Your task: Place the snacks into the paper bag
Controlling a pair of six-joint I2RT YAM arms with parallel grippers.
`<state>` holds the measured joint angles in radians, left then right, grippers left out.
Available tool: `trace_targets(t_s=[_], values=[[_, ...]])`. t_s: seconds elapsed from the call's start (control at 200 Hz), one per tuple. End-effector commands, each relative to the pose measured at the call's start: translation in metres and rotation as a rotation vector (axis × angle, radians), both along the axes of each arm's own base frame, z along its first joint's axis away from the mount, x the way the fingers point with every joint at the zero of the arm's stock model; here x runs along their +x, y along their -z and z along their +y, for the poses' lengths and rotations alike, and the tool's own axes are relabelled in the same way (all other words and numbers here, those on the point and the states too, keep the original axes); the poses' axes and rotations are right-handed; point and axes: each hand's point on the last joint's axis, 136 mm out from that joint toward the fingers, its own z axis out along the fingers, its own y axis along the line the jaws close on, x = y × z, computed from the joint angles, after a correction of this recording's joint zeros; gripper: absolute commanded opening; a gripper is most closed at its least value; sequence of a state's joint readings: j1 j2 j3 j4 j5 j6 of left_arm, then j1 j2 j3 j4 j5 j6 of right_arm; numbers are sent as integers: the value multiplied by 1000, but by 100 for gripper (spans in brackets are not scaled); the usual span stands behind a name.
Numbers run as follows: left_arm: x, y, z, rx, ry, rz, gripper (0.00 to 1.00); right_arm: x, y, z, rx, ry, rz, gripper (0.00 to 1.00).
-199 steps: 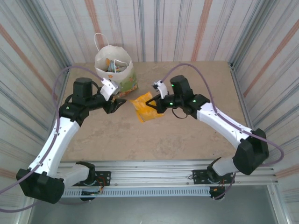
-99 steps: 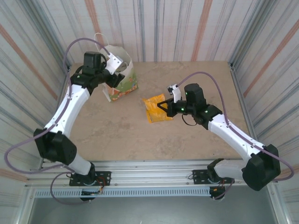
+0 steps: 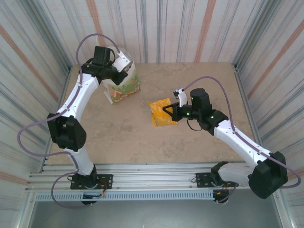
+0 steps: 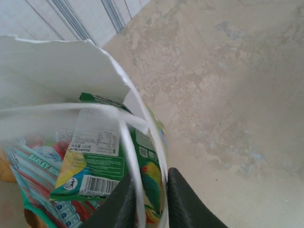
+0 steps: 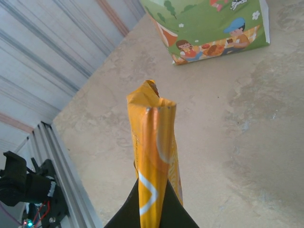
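Crosswise, cord handle (image 4: 95,110) spans paper bag (image 4: 47,66)

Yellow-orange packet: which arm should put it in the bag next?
The right arm, I think. The right fingers pinch the yellow-orange packet, not far from the paper bag. The left fingers grip the bag's rim, so that arm is busy holding it.
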<state>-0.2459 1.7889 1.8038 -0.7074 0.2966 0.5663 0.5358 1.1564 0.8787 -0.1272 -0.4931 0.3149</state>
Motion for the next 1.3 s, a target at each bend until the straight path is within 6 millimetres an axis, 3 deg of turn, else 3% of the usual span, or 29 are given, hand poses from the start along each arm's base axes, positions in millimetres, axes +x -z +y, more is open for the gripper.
trace_targets(t_s=[0.0, 0.07, 0.346, 0.491, 0.636, 0.872, 1.052, 1.293], values=[[-18, -11, -6, -22, 68, 32, 9, 2, -13, -5, 31, 31, -28, 1], [-26, -16, -10, -44, 100, 38, 0, 3, -16, -7, 34, 39, -34, 1], [-76, -40, -50, -121, 293, 92, 0, 24, -14, -43, 44, 247, 7, 0], [-102, -52, -72, -123, 329, 84, 0, 34, -16, -78, 17, 381, 32, 0], [-137, -47, -103, -97, 390, 93, 0, 37, -21, -104, 33, 463, 43, 0], [-180, -42, -138, -102, 461, 141, 0, 34, -41, -122, 50, 493, 45, 0], [-175, -48, -124, -104, 303, 154, 48, 37, -61, -120, 59, 458, 69, 0], [-179, -87, -91, -291, 107, 102, 58, 43, -110, -106, 73, 397, 70, 0]])
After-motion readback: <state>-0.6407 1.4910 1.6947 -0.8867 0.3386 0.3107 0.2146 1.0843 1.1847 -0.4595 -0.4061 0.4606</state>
